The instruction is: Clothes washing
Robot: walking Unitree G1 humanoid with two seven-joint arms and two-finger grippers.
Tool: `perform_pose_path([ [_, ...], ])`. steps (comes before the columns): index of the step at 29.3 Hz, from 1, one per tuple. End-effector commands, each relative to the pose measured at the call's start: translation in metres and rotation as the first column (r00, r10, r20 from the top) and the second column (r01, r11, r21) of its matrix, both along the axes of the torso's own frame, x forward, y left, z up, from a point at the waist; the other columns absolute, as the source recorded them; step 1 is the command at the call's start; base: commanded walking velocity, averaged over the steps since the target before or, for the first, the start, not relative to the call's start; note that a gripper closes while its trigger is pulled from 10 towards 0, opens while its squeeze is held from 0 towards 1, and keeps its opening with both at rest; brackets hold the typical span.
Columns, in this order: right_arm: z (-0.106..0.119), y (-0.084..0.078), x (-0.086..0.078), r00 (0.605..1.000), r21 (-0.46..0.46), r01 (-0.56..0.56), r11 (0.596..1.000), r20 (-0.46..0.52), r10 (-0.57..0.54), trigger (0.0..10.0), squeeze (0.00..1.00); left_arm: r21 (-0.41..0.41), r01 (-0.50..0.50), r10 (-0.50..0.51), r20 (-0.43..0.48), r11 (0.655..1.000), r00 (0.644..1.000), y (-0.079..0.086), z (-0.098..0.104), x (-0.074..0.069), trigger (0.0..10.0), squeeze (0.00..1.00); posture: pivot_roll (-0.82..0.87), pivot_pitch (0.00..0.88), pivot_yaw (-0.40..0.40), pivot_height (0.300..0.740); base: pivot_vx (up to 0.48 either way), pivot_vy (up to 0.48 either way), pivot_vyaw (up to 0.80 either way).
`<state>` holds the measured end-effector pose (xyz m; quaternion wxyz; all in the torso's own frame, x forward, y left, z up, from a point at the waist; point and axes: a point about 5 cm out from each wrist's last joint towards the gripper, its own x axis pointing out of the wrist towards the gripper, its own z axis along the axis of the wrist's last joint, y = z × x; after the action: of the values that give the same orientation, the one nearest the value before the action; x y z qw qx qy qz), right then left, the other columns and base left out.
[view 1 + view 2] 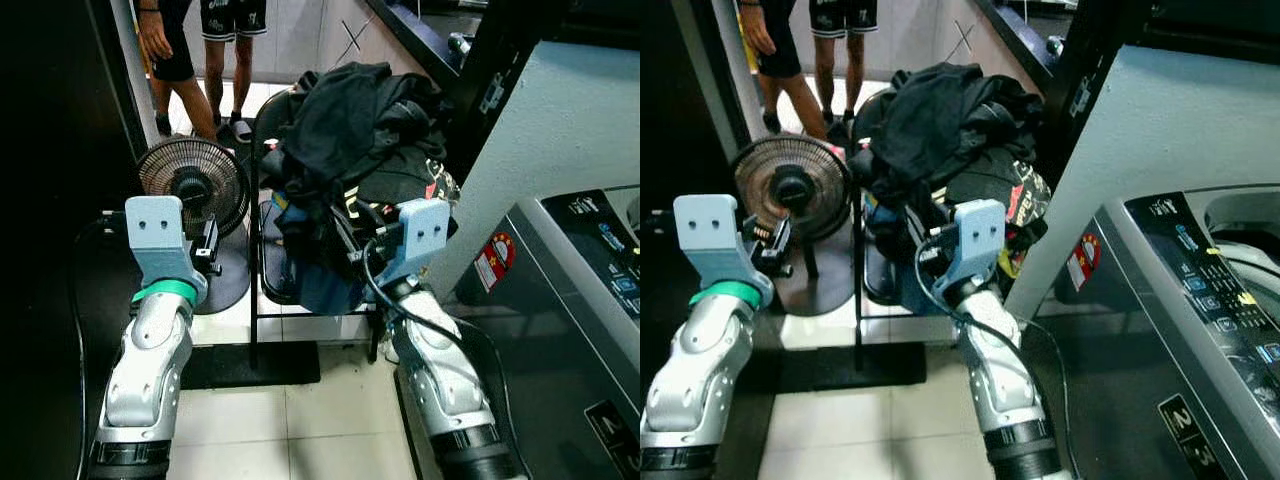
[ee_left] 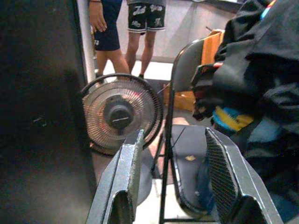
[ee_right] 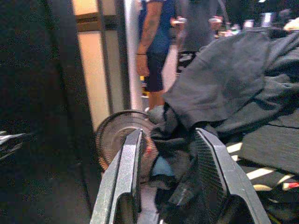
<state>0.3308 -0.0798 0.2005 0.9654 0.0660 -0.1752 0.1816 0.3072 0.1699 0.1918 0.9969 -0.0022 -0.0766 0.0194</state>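
Two end effectors are up in front of the robot. The right end effector has its fingers spread, empty, right at the near edge of the clothes pile; the left end effector is likewise released and holds nothing, off to the left by the floor fan. The dark clothes sit heaped high on a folding chair, draped over its back, with the washing machine near on the right. Two people stand at the far side. My worry is the heap: it looks tangled, so a grab at one garment could drag the rest onto the floor, or tip the light chair. A trailing sleeve might also catch the fan beside it.
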Motion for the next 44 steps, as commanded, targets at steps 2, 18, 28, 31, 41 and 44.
perform_pose_path([
  [2,-0.004,-0.017,0.009,0.995,-0.002,0.099,0.995,-0.032,-0.099,10.0,0.0,0.013,0.025,-0.025,-0.022,1.0,0.999,-0.004,-0.007,-0.002,10.0,0.0,0.05,0.0,-0.032,0.74,0.0,0.0,0.0],
  [18,-0.018,-0.061,0.007,0.967,-0.02,0.241,0.97,-0.077,-0.242,10.0,0.0,0.019,0.032,-0.031,-0.014,0.999,0.999,0.002,-0.005,0.008,10.0,0.0,0.06,0.0,0.07,0.74,0.0,0.0,0.0],
  [28,-0.018,-0.063,0.004,0.964,-0.022,0.256,0.966,-0.07,-0.257,10.0,0.0,-0.005,0.055,-0.055,-0.001,0.999,0.999,-0.004,-0.004,0.009,10.0,0.0,0.03,0.0,0.058,0.74,0.0,-0.336,0.0],
  [31,-0.018,-0.064,0.004,0.964,-0.023,0.257,0.966,-0.07,-0.258,10.0,0.0,-0.011,0.063,-0.063,0.002,0.998,0.998,-0.005,-0.004,0.008,10.0,0.0,0.03,0.0,0.058,0.74,0.0,0.0,0.0],
  [41,-0.011,-0.067,0.008,0.966,-0.013,0.252,0.968,-0.063,-0.252,10.0,0.0,0.048,0.063,-0.067,0.072,0.997,0.995,-0.003,0.011,0.006,10.0,0.0,0.04,0.0,0.036,0.74,0.0,0.0,0.0],
  [44,-0.01,-0.065,0.009,0.968,-0.013,0.243,0.97,-0.062,-0.243,10.0,0.0,0.051,0.059,-0.063,0.077,0.997,0.995,-0.003,0.011,0.006,10.0,0.0,0.05,0.0,0.02,0.74,0.0,0.0,0.0],
])
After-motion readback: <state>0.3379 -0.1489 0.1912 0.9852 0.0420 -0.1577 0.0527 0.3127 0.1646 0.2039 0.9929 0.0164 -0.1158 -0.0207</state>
